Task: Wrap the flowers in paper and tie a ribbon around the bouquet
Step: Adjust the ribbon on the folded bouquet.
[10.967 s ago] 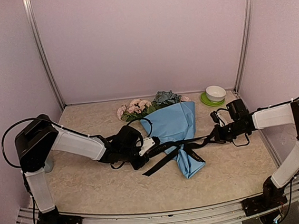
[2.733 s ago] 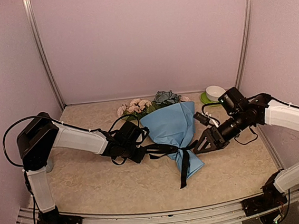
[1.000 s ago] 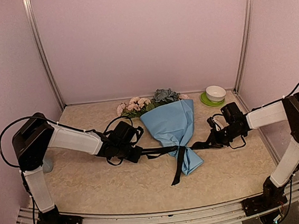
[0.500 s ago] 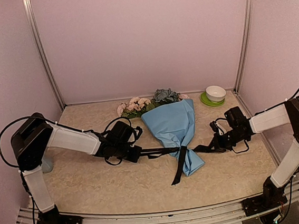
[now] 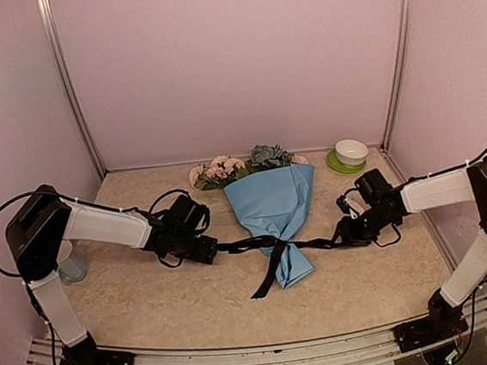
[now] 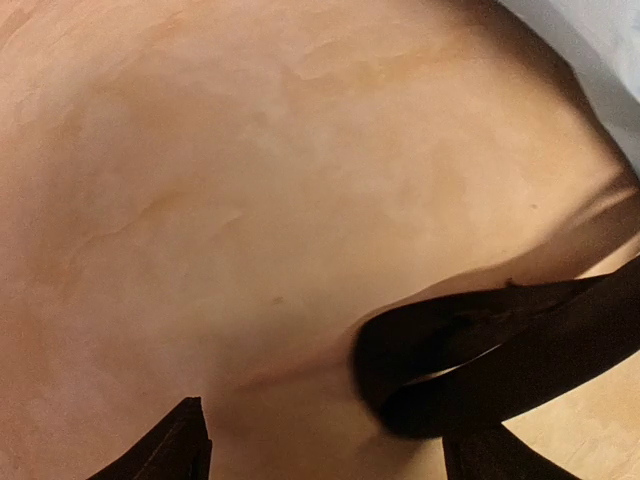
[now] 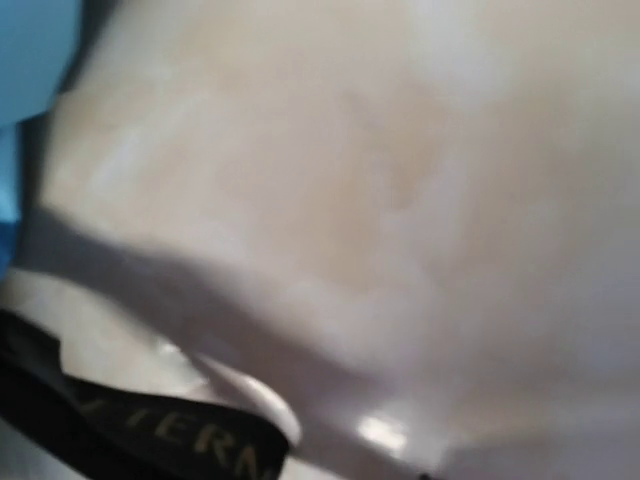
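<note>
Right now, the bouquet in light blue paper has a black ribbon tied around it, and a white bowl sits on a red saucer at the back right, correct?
Not quite: the saucer is green, not red, as the top external view shows. The white bowl does sit on it at the back right, and the black ribbon is tied around the bouquet.

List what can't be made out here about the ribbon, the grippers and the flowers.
Right gripper: fingertips unclear; right wrist view is blurred and crops its fingers, top view too small.
Ribbon lettering: right wrist view, blurred and cut by the bottom edge.
Ribbon's knot: top view, too small to judge.
Flowers: top view, stems hidden inside the paper.
Left gripper: left wrist view, fingers mostly cut off by bottom edge.
</note>
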Robot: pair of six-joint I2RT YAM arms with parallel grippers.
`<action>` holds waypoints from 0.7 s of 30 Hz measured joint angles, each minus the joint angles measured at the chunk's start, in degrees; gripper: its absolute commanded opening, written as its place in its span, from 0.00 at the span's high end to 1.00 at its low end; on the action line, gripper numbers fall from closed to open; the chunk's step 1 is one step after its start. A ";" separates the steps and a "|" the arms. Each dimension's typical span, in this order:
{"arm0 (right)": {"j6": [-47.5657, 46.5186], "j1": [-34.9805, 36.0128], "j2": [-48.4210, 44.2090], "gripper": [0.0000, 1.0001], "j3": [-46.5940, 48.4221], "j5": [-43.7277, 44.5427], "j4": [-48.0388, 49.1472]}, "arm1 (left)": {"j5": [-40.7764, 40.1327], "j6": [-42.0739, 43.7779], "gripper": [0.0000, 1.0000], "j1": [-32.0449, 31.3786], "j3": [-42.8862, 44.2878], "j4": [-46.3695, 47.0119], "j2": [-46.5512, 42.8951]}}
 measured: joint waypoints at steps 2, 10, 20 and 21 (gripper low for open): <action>0.24 0.11 -1.25 0.56 1.01 3.54 -2.58 | -1.66 -0.31 0.11 0.74 -0.50 -2.47 -1.68; -0.39 2.23 -7.39 0.47 7.58 9.81 -5.84 | 1.92 1.62 0.09 -0.24 -3.48 0.11 -14.49; 0.15 5.44 -6.10 0.76 9.77 3.61 -5.31 | 1.40 2.29 0.15 0.15 -6.78 5.35 -19.21; -0.28 5.53 -6.05 0.77 9.79 4.11 -5.33 | 0.94 2.16 0.15 0.24 -6.58 5.01 -18.27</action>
